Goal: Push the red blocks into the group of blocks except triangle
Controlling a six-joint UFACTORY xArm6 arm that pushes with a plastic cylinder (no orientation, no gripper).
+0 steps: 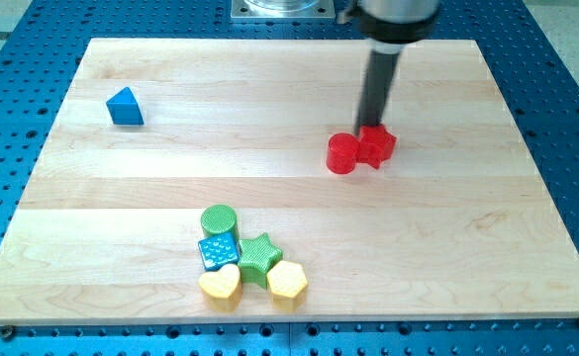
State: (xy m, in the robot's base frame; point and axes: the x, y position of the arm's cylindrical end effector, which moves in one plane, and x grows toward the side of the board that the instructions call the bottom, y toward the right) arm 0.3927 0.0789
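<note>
Two red blocks sit side by side right of the board's centre: a red cylinder (pixel 342 153) and a red block of unclear shape (pixel 377 146) touching it on the right. My tip (pixel 372 127) is at the top edge of the right red block, just behind it. A group of blocks lies near the view's bottom: a green cylinder (pixel 219 220), a blue cube (pixel 217 251), a green star (pixel 259 256), a yellow heart (pixel 221 286) and a yellow hexagon (pixel 287 282). A blue triangle (pixel 124 107) sits alone at the upper left.
The wooden board (pixel 467 247) lies on a blue perforated table (pixel 566 119). The arm's dark body (pixel 398 18) hangs over the board's top edge.
</note>
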